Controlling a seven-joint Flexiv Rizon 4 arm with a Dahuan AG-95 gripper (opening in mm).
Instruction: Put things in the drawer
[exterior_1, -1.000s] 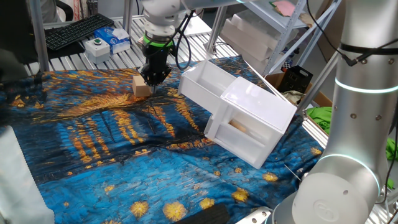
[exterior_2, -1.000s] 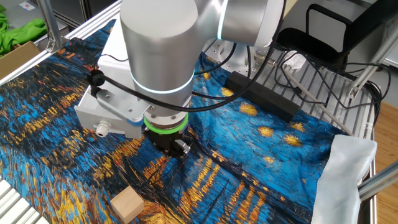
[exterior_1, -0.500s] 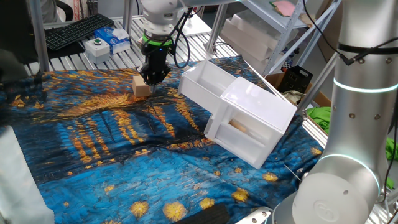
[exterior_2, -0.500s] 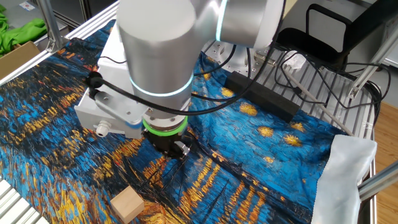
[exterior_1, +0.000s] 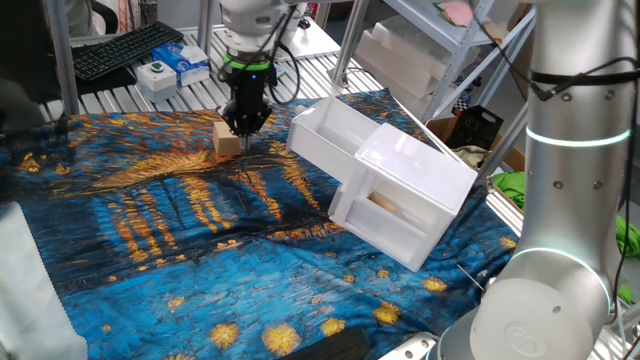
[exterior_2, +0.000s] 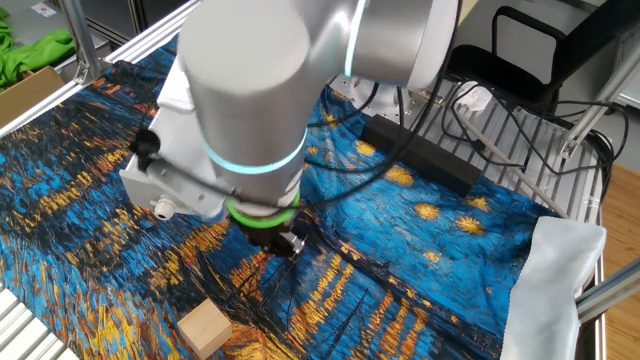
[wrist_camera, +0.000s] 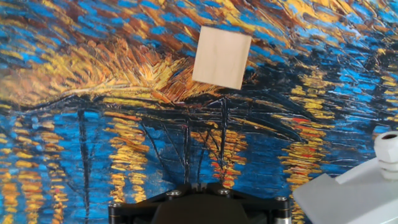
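in one fixed view the wooden block (exterior_1: 228, 139) sits on the painted cloth (exterior_1: 150, 230), well apart from the drawer (exterior_1: 335, 135), which stands pulled out of the white cabinet (exterior_1: 410, 205) and open to the top. the gripper (exterior_1: 246, 127) hangs point-down just beside the block, on the drawer side, with the arm (exterior_1: 250, 40) rising straight above it; its fingers look pressed together with nothing between them. the risk from here, as i judge it, is that a descent with the fingers closed like this would land on the cloth or knock the block's edge and skid it away from the drawer, since the jaws have to open before they can straddle it. in the other fixed view the wooden block (exterior_2: 205, 328) lies at the bottom edge, clear of the wrist, and the bulky arm (exterior_2: 250, 100) hides most of the cabinet (exterior_2: 165, 185), and the tip's height over the cloth cannot be read here. in the hand view the wooden block (wrist_camera: 221, 57) lies turned a little askew on the cloth, far from the gripper body at the bottom edge; no fingertips show past it. a closing grip not lined up with that skewed block could twist it or let it slip.
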